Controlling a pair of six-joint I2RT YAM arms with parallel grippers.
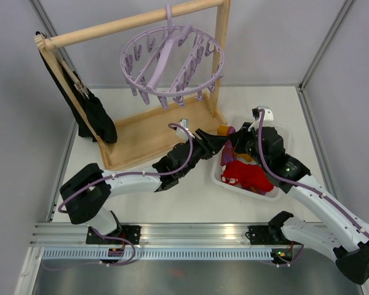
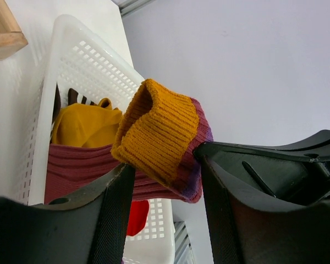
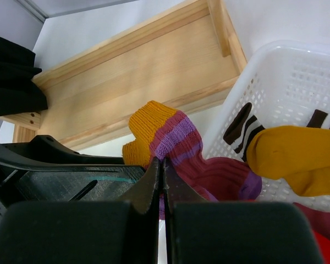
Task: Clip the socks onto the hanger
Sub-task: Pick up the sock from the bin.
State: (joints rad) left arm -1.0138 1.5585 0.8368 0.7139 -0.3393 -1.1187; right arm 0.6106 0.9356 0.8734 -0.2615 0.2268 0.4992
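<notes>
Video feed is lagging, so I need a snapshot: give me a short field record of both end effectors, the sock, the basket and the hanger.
left end effector: jaws apart, either side of the sock's mustard cuff
right end effector: shut, pinching the same sock
sock: striped, cuff end lifted outside the basket rim
basket: white, other socks inside
hanger: hooked on the rack, no sock clipped

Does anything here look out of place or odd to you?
One striped sock sticks out of the basket, mustard cuff in the air, instead of lying inside. The right claw pinches it, and the left claw straddles its cuff. The hanger also hangs tilted.
</notes>
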